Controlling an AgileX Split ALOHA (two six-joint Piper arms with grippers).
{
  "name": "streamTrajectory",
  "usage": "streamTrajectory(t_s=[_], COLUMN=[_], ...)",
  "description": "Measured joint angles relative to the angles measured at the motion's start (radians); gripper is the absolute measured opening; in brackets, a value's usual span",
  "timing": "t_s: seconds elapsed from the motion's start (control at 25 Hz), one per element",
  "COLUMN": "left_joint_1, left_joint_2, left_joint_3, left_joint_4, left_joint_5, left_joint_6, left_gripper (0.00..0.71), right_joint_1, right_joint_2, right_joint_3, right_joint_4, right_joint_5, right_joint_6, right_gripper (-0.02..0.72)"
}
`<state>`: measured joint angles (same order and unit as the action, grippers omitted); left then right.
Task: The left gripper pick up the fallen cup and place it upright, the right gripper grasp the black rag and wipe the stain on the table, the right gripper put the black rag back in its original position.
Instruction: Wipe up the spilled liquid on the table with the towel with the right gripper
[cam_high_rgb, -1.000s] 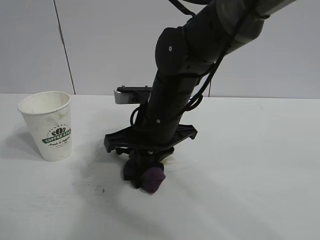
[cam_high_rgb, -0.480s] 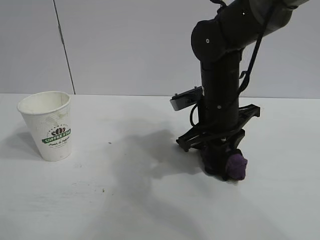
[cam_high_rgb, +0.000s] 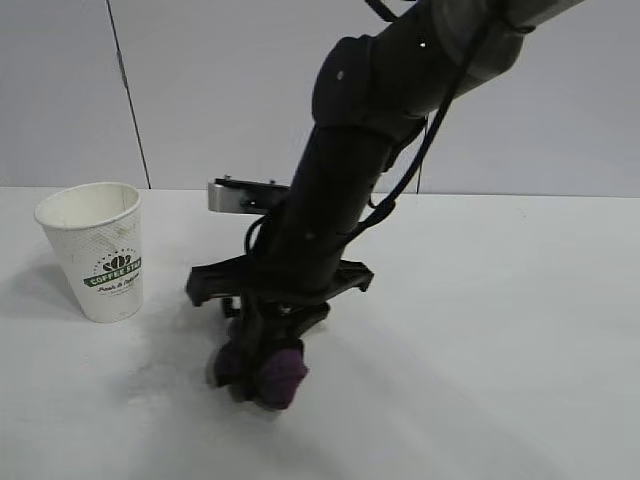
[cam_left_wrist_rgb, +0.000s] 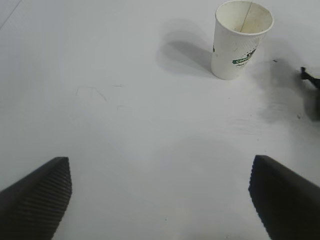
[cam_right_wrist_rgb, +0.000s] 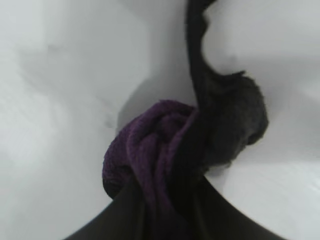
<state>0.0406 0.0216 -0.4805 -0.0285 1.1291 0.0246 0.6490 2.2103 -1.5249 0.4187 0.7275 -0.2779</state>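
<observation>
The cup (cam_high_rgb: 100, 250) stands upright at the left of the table (cam_high_rgb: 480, 330); it also shows in the left wrist view (cam_left_wrist_rgb: 240, 40). My right gripper (cam_high_rgb: 262, 378) points down in the front middle, right of the cup. It is shut on the black rag (cam_high_rgb: 282, 372), a dark purplish bundle pressed on the tabletop. The right wrist view shows the rag (cam_right_wrist_rgb: 150, 145) bunched between the shut fingers of the right gripper (cam_right_wrist_rgb: 170, 205). The stain shows as small dark spots beside the rag. My left gripper (cam_left_wrist_rgb: 160, 195) is open and empty above bare table, away from the cup.
A grey wall panel (cam_high_rgb: 300, 90) runs behind the table's far edge. The right arm (cam_high_rgb: 350, 170) leans over the middle of the table. Its dark edge shows in the left wrist view (cam_left_wrist_rgb: 312, 95), beside the cup.
The right gripper with the rag swept right across the table, then back left and toward the front. The cup has not moved.
</observation>
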Motion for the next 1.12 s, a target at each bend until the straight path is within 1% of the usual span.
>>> streamTrajectory(t_s=[0.08, 0.2, 0.4, 0.48, 0.6, 0.68, 0.8, 0.88, 0.96, 1.04, 1.12], left_joint_1=[0.0, 0.0, 0.0, 0.0, 0.0, 0.0, 0.0, 0.0, 0.0, 0.0, 0.0], left_joint_2=[0.0, 0.0, 0.0, 0.0, 0.0, 0.0, 0.0, 0.0, 0.0, 0.0, 0.0], left_joint_3=[0.0, 0.0, 0.0, 0.0, 0.0, 0.0, 0.0, 0.0, 0.0, 0.0, 0.0], left_joint_4=[0.0, 0.0, 0.0, 0.0, 0.0, 0.0, 0.0, 0.0, 0.0, 0.0, 0.0], left_joint_5=[0.0, 0.0, 0.0, 0.0, 0.0, 0.0, 0.0, 0.0, 0.0, 0.0, 0.0], left_joint_6=[0.0, 0.0, 0.0, 0.0, 0.0, 0.0, 0.0, 0.0, 0.0, 0.0, 0.0], left_gripper=[0.694, 0.694, 0.694, 0.694, 0.694, 0.694, 0.694, 0.694, 0.694, 0.694, 0.694], right_joint_1=[0.029, 0.056, 0.07, 0.07, 0.073, 0.074, 0.066, 0.046, 0.014, -0.02, -0.061], right_joint_2=[0.001, 0.001, 0.028, 0.044, 0.049, 0.049, 0.046, 0.036, 0.027, 0.019, 0.014], right_joint_3=[0.0, 0.0, 0.001, -0.002, -0.013, -0.019, -0.03, -0.035, -0.041, -0.043, -0.045], right_joint_4=[0.001, 0.003, -0.002, -0.014, -0.063, -0.094, -0.142, -0.177, -0.237, -0.316, -0.403], right_joint_5=[-0.043, -0.086, -0.115, -0.113, -0.1, -0.091, -0.062, -0.019, 0.027, 0.069, 0.106], right_joint_6=[0.0, 0.016, 0.024, 0.058, 0.133, 0.169, 0.199, 0.203, 0.203, 0.206, 0.23], right_gripper=[0.104, 0.104, 0.104, 0.104, 0.104, 0.104, 0.104, 0.104, 0.104, 0.104, 0.104])
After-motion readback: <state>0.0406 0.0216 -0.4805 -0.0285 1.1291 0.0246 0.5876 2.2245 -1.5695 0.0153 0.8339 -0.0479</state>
